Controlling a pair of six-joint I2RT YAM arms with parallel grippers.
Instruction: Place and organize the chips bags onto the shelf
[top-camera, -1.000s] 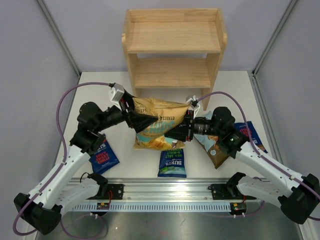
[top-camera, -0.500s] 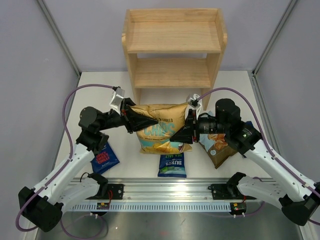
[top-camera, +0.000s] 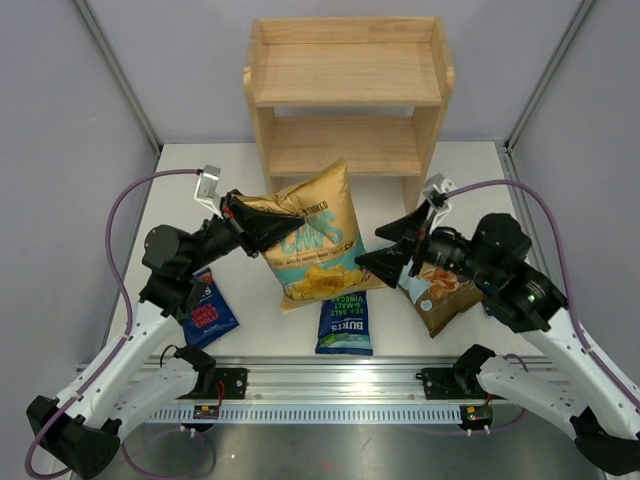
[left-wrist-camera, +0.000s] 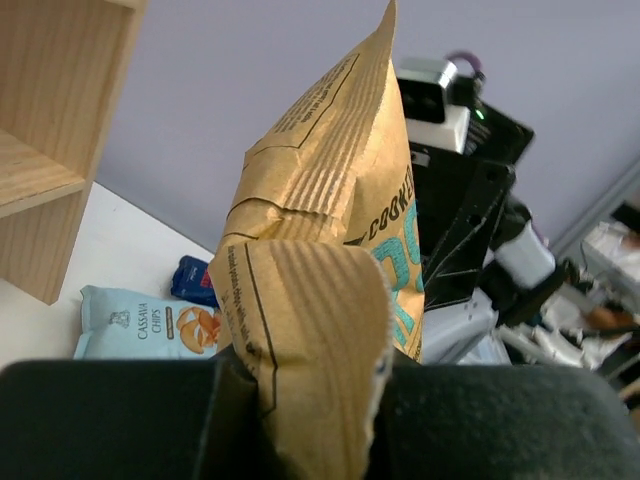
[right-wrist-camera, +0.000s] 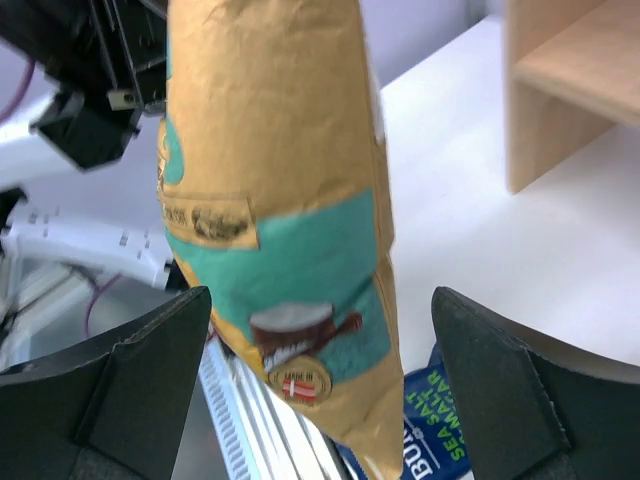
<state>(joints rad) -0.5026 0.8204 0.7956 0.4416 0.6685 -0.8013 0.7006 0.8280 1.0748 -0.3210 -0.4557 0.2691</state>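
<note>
The large yellow chips bag (top-camera: 312, 240) hangs nearly upright above the table in front of the shelf (top-camera: 345, 90). My left gripper (top-camera: 260, 230) is shut on its upper left corner; in the left wrist view the crimped bag edge (left-wrist-camera: 320, 300) is pinched between the jaws of that gripper (left-wrist-camera: 310, 405). My right gripper (top-camera: 372, 248) stands open just right of the bag. In the right wrist view the bag (right-wrist-camera: 270, 200) hangs between the wide-apart fingers (right-wrist-camera: 130, 390) without touching them. Both shelf tiers are bare.
A green-lettered Burts bag (top-camera: 343, 325) lies near the front edge, and a red-lettered one (top-camera: 207, 310) lies under my left arm. The Cassava Chips bag (top-camera: 440, 295) lies partly under my right arm, with another dark-blue bag (left-wrist-camera: 190, 280) beside it.
My left gripper closed on the yellow bag's corner and raised it upright. My right gripper opened, let the bag go and drew back to the right.
</note>
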